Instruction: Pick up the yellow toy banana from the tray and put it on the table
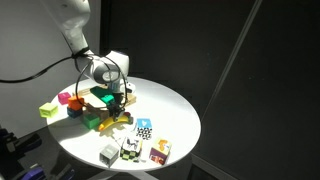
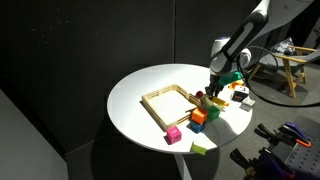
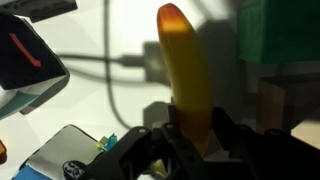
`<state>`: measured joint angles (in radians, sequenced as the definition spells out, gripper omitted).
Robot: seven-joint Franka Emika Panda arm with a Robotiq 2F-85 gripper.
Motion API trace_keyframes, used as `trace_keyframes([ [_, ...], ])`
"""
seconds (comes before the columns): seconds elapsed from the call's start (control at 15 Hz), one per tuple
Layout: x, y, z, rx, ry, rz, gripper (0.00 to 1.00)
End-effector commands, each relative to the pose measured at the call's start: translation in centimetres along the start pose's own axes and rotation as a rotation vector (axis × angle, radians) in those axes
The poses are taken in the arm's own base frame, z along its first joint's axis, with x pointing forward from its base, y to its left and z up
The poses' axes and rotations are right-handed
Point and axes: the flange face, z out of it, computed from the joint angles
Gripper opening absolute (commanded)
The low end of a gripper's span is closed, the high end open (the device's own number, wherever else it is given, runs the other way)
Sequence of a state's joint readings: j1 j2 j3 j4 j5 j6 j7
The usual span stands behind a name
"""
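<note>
Noted black gripper at bottom centre of wrist view, jaws clamped tight on lower end of yellow toy banana: smooth, glossy, gently curved, tip pointing to top of frame. Counted one banana. Could not tell whether it hung clear of the white surface behind. Found one shallow light-wood tray, rectangular and low-rimmed, mid-frame on round white table in an exterior view. Logged four small printed boxes toward table's lower edge.
</note>
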<state>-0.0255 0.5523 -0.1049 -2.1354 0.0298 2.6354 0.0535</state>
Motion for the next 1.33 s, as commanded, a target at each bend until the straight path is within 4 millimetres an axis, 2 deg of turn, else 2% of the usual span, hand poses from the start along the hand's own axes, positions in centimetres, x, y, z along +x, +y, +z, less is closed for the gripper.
trace_keyframes([
  [0.0, 0.3, 0.5, -0.2, -0.004, 0.010, 0.067, 0.16],
  [1.27, 1.0, 2.3, 0.2, 0.020, 0.030, 0.527, 0.16],
])
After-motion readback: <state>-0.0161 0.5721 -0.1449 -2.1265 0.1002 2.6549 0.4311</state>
